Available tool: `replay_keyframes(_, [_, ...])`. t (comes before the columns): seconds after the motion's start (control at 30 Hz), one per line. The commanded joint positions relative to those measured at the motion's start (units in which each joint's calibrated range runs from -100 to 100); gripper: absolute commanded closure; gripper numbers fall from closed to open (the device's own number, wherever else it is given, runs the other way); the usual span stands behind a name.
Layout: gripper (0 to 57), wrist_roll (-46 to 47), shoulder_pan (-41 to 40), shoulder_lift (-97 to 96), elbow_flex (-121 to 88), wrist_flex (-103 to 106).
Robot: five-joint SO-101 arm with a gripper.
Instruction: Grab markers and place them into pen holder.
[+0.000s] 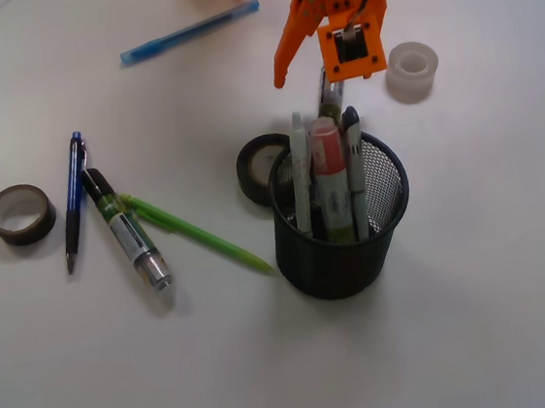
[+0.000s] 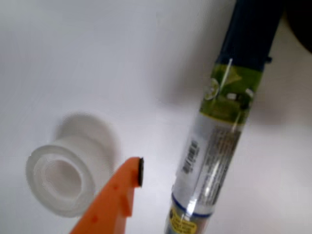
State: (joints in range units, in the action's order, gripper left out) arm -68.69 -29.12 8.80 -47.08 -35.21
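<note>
Gripper [image 1: 322, 70] holds a marker [image 2: 214, 141] between part-open jaws behind the pen holder [image 1: 340, 246]. Advise lifting clear of the rim, centring, then releasing.

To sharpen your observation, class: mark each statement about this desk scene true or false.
1. The black wire-mesh cylindrical pen holder is empty. False: a red-bodied marker stands in it.
2. A black-bodied marker with a green label lies on the white table. True.
3. The slim green pencil stands in the holder. False: it lies on the table.
4. A white ring-shaped tape roll lies outside the holder. True.
</note>
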Motion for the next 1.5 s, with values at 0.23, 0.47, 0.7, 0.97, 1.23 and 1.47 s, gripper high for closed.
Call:
replay_keyframes(0.23, [16.5,-2.8,0.1,2.3,-8.8,7.0])
replay_keyframes(0.47, [37.0,-2.6,0.1,2.2,-9.2,7.0])
replay_keyframes(0.7, [52.9,-2.6,0.1,-3.1,-8.2,9.0])
replay_keyframes(0.97, [57.0,2.3,0.6,-15.2,-8.2,26.3])
replay_keyframes(1.23, [56.9,6.4,0.6,-14.5,-8.1,33.7])
replay_keyframes(1.47, [56.9,12.4,1.7,1.2,-7.9,33.9])
